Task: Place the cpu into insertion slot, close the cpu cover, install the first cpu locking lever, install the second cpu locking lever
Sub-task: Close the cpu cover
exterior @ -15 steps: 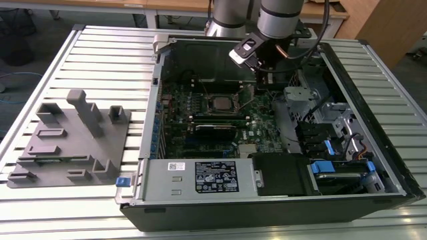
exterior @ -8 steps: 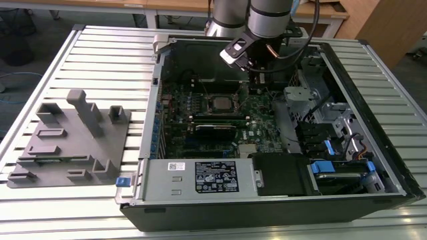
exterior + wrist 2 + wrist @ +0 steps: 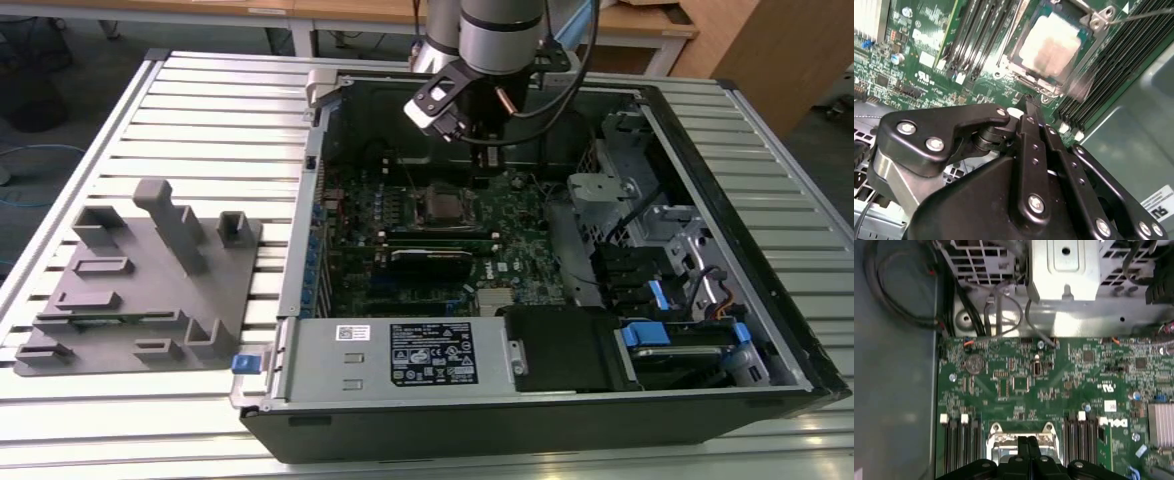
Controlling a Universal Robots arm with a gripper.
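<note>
The cpu, a square chip with a silvery top, lies in the insertion slot on the green board. The cpu cover lies as a metal frame around it, the chip showing through its window. A thin lever rod runs off from the socket's corner. My gripper is shut with nothing between its fingers, its tip hovering just beside the socket's edge. In the first wrist view the gripper hides part of the socket. In the exterior view the gripper hangs a little behind the socket.
The open computer case lies on a slatted metal table. Long black memory slots flank the socket. A metal drive cage stands toward the exterior view's right. A grey fixture block sits outside the case.
</note>
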